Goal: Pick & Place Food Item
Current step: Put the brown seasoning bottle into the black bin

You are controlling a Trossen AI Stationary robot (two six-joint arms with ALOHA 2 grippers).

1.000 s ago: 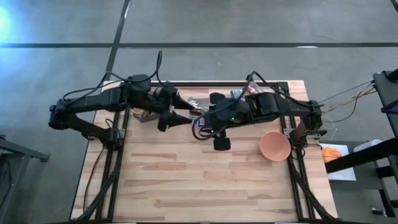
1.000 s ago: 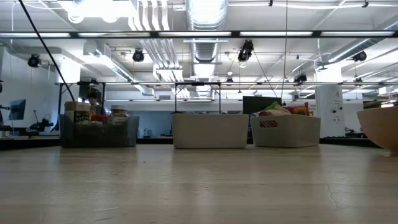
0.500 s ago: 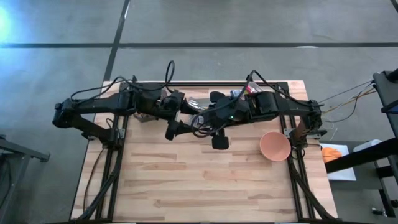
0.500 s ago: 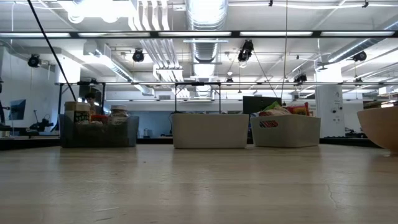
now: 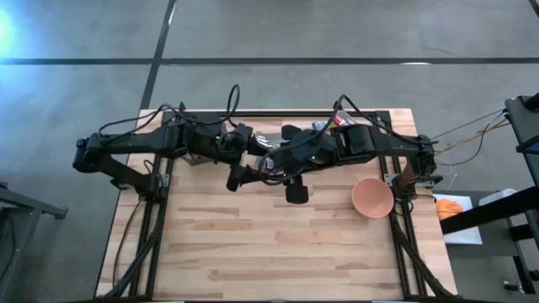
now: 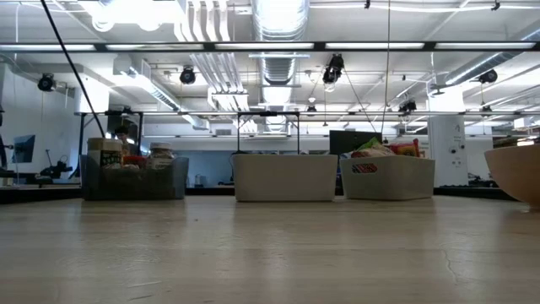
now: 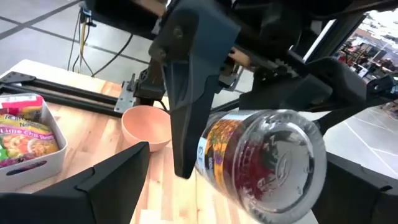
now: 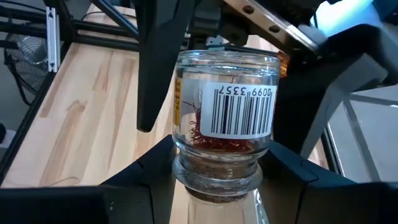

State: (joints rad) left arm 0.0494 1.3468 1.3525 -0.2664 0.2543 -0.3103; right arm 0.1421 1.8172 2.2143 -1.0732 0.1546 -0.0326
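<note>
From above, the two arms meet over the back middle of the wooden desk point(image 5: 278, 244). The right hand point(image 5: 268, 162) holds a small glass jar point(image 5: 263, 162), and the left hand point(image 5: 246, 163) is spread wide around it. A pink bowl point(image 5: 372, 198) sits near the desk's right edge.

From desk level, three bins point(image 6: 285, 176) stand at the far edge, with no arm in sight.

In the left wrist view, the jar's clear bottom faces the camera between its wide fingers point(image 7: 106, 183). A noodle pack point(image 7: 23, 130) reads "Lime Chili".

In the right wrist view, its fingers point(image 8: 140, 174) pinch the jar's neck. The barcode label point(image 8: 239, 112) reads "0099 3357".
</note>
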